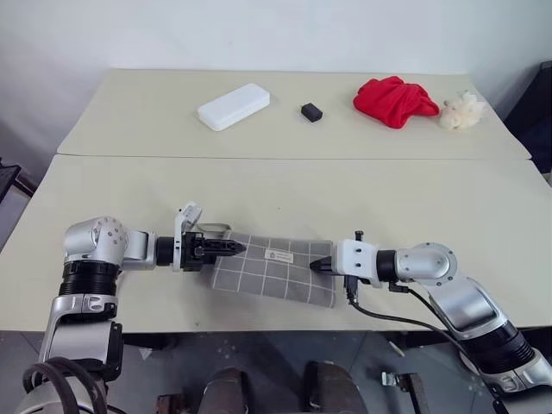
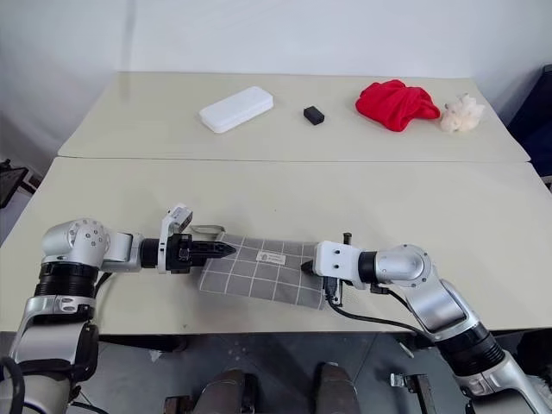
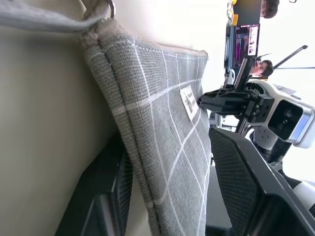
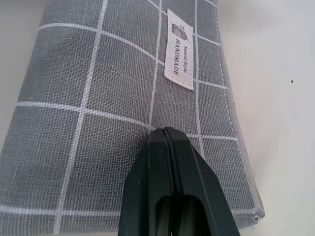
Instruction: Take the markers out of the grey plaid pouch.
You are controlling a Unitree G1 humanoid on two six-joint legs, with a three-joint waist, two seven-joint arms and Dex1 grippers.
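The grey plaid pouch (image 1: pixel 276 267) lies flat near the table's front edge, its white label (image 4: pixel 178 49) facing up. My left gripper (image 1: pixel 231 248) points at the pouch's left end. In the left wrist view its two fingers stand apart, one on each side of the pouch's edge (image 3: pixel 142 162), so it is open. My right gripper (image 1: pixel 320 266) is at the pouch's right end, shut, and its fingertips (image 4: pixel 164 132) press on the fabric. I cannot tell whether any cloth is pinched between them. The markers are hidden.
On the far table lie a white hard case (image 1: pixel 233 106), a small black block (image 1: pixel 311 111), a red cloth (image 1: pixel 394 100) and a cream fluffy thing (image 1: pixel 461 110). A seam (image 1: pixel 285 157) divides the two tables. The pouch's lower corner lies a little way in from the front edge (image 1: pixel 259 330).
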